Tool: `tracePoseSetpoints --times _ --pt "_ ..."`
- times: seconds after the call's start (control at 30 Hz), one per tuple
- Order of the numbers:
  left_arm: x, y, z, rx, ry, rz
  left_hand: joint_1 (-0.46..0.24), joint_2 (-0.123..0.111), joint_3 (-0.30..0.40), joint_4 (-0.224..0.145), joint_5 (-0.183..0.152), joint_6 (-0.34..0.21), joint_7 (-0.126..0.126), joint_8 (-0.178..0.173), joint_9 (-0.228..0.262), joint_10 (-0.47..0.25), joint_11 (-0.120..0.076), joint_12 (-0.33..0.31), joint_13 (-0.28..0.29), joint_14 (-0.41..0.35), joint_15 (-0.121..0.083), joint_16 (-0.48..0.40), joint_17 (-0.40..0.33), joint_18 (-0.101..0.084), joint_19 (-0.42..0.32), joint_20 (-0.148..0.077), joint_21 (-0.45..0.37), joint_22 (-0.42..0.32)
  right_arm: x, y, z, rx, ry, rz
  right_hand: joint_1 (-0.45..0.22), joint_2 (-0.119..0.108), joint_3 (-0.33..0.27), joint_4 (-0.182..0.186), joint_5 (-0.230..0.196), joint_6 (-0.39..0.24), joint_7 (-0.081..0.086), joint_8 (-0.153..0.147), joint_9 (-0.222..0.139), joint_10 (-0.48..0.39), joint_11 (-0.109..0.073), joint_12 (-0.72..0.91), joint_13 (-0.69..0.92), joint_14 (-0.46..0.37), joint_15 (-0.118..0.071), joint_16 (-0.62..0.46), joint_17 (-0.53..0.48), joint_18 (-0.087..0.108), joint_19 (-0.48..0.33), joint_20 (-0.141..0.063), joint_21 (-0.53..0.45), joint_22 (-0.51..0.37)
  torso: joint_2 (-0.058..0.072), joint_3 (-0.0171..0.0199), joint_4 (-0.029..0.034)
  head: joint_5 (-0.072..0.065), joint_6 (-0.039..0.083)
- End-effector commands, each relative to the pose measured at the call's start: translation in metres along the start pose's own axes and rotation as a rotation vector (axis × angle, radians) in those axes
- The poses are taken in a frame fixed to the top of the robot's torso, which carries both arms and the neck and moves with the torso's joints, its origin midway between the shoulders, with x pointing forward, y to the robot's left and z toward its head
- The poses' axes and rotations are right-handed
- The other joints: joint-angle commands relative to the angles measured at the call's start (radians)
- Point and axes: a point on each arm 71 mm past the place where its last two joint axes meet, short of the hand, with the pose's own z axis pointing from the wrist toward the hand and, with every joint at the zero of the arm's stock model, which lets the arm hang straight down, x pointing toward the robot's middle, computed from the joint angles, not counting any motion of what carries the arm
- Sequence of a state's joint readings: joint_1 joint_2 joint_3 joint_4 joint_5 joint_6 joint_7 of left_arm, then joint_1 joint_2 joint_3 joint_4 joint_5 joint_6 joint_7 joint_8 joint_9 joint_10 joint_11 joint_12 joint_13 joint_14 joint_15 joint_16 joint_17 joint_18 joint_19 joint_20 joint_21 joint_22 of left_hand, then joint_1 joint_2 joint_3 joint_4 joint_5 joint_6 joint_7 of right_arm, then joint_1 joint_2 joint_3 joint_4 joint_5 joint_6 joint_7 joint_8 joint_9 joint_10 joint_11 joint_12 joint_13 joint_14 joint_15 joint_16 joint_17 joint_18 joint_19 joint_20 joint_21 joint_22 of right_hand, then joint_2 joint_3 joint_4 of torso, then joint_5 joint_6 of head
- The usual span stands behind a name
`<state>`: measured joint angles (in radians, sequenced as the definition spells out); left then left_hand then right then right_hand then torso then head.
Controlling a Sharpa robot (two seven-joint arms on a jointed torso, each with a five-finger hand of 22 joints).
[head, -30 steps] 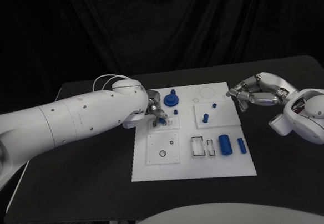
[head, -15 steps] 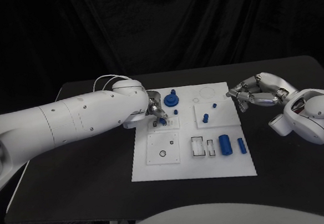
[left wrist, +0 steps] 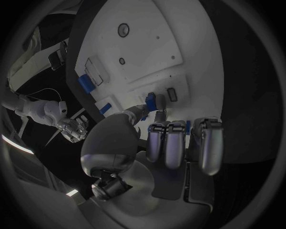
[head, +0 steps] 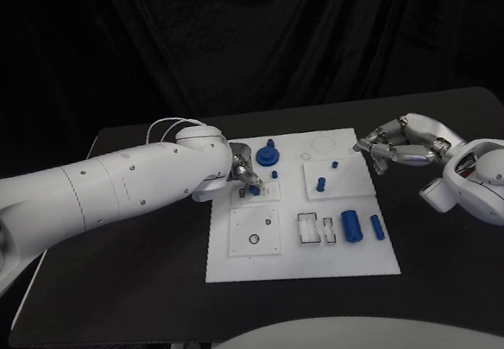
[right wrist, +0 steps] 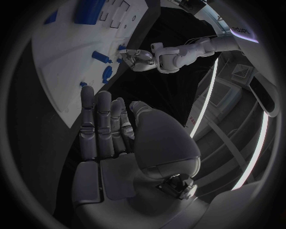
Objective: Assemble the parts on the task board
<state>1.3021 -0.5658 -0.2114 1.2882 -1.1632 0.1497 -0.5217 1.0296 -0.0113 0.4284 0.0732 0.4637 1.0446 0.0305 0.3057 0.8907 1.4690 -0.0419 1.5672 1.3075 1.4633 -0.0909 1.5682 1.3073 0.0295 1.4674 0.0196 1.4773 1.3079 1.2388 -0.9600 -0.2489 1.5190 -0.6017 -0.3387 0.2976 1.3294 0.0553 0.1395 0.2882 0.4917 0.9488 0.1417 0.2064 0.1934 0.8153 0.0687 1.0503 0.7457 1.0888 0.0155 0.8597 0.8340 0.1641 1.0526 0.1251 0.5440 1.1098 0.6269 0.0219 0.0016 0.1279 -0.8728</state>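
Note:
The white task board (head: 245,258) lies in the middle of the black table. My left hand (head: 240,170) hovers over the board's far left corner and pinches a small blue peg (head: 251,189) between thumb and finger, just above a raised white block (head: 260,193). The left wrist view shows the same blue peg (left wrist: 150,100) at the fingertips (left wrist: 159,113), close over the task board (left wrist: 143,47). My right hand (head: 401,145) hangs beside the board's far right edge, fingers loosely bent and holding nothing. In the right wrist view the right hand (right wrist: 107,129) is beside the task board (right wrist: 59,57).
On the board stand a blue knob (head: 266,153), a small blue peg (head: 274,173) and another blue peg (head: 320,185). A blue cylinder (head: 350,224) and a blue bar (head: 376,227) lie near its right edge, beside white slotted blocks (head: 309,228).

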Motion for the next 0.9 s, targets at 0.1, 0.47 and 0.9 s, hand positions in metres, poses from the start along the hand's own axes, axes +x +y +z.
tracePoseSetpoints --times 0.1,0.47,0.9 --pt "0.001 -0.001 0.000 0.013 -0.013 -0.006 -0.004 0.005 0.007 0.001 -0.004 0.001 -0.006 -0.005 0.001 0.102 -0.002 0.004 0.263 0.107 -0.004 0.003 0.264 0.016 -0.003 -0.002 -0.007 0.082 0.002 -0.002 0.000 0.019 0.012 0.001 0.006 0.006 -0.002 0.001 0.002 -0.003 -0.003 0.003 0.001 -0.001 0.003 0.000 -0.002 -0.006 0.001 -0.006 -0.001 0.017 0.003 0.001 -0.005 -0.002 0.001 0.0001 0.0001 0.001 0.000" --pt "0.003 0.000 0.002 0.020 -0.024 -0.019 -0.005 0.006 0.012 -0.002 -0.004 -0.002 -0.006 -0.008 0.002 0.102 -0.002 0.004 0.263 0.107 -0.004 0.003 0.264 0.018 -0.008 -0.002 -0.011 0.075 0.002 -0.003 -0.001 0.023 0.015 0.003 0.006 0.006 -0.002 0.001 0.002 -0.002 -0.003 0.004 0.001 -0.001 0.003 0.000 -0.002 -0.007 0.001 -0.006 -0.002 0.017 0.003 0.001 -0.007 -0.002 0.000 -0.0011 0.0003 0.001 0.000" --pt "0.012 -0.001 0.004 0.036 -0.016 -0.026 -0.010 0.006 0.017 -0.003 -0.011 -0.006 -0.003 -0.012 0.003 0.102 0.000 0.004 0.263 0.107 -0.002 0.003 0.264 0.019 -0.012 -0.001 -0.016 0.068 0.003 -0.004 -0.001 0.025 0.018 0.004 0.006 0.006 -0.003 0.001 0.002 -0.003 -0.003 0.005 0.001 -0.002 0.003 0.001 -0.003 -0.008 0.001 -0.006 -0.003 0.017 0.003 0.001 -0.007 -0.002 0.000 -0.0002 -0.0005 -0.002 0.000"
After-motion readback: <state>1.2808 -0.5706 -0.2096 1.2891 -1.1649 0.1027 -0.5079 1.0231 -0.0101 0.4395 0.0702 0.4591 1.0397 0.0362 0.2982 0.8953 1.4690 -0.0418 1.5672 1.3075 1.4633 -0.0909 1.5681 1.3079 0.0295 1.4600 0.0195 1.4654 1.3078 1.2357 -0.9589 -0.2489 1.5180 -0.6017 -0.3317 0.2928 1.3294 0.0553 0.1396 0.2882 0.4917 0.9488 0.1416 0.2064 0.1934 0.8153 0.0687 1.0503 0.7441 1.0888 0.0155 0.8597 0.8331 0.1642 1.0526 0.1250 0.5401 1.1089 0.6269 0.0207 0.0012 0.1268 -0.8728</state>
